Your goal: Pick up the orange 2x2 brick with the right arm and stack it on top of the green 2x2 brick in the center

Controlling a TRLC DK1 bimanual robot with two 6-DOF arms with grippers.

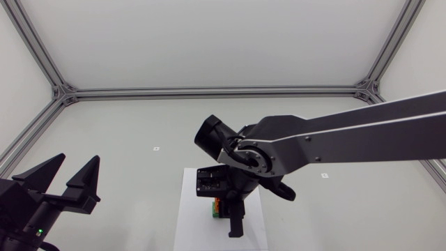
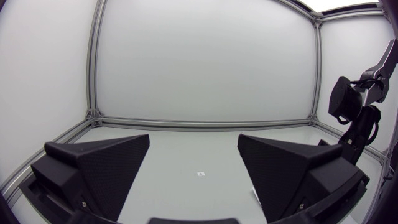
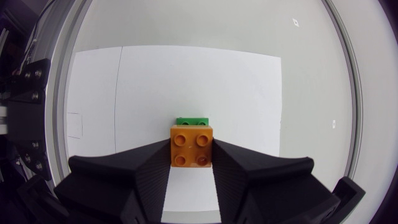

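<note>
The right pincer [image 3: 191, 149] squeezes the orange brick [image 3: 191, 145] from both sides, low in the middle of the head view. The green brick [image 3: 191, 121] peeks out just ahead of it, over a white sheet [image 3: 236, 87] on the surface [image 1: 139, 118]. The left pincer [image 1: 75, 167], at the lower left, is spread wide apart.

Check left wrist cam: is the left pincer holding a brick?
No, the left pincer is open, with nothing between its fingers.
</note>
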